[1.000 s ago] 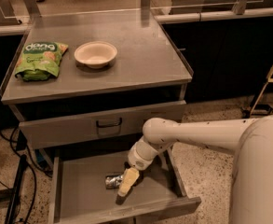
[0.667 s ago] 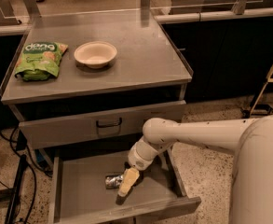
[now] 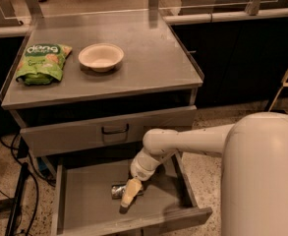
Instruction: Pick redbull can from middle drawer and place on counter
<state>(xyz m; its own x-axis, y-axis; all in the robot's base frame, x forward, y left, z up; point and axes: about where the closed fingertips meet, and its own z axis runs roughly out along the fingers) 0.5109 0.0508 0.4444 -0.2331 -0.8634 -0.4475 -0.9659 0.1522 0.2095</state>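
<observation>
The redbull can [image 3: 117,190], a small slim silver aluminium drink can, lies on its side on the floor of the middle drawer [image 3: 84,208]. This wide, shallow grey steel drawer is pulled open at the bottom of the cabinet. There is one can, and nothing else lies in the drawer.

The cream-coloured two-finger gripper [image 3: 126,200] is down inside the drawer. It points toward the drawer's front wall and sits right at the can's right end, overlapping it from this angle. Whether it has closed on the can, or how far open it is, cannot be told.

The single white arm [image 3: 183,140] comes from the robot's rounded white body [image 3: 266,176] on the right. It runs left above the drawer's right wall, then bends at a round joint and drops steeply to the gripper.

Above the open drawer is one closed grey drawer front [image 3: 74,136] with a black pull handle [image 3: 115,129].

Farther back, the counter [image 3: 153,58], a flat brushed grey steel top with slightly raised edges, carries two things. One is a shallow cream-coloured round bowl [image 3: 100,57], upright and empty. The other is a green snack bag [image 3: 42,63] lying flat just to the bowl's left, apart from it.
</observation>
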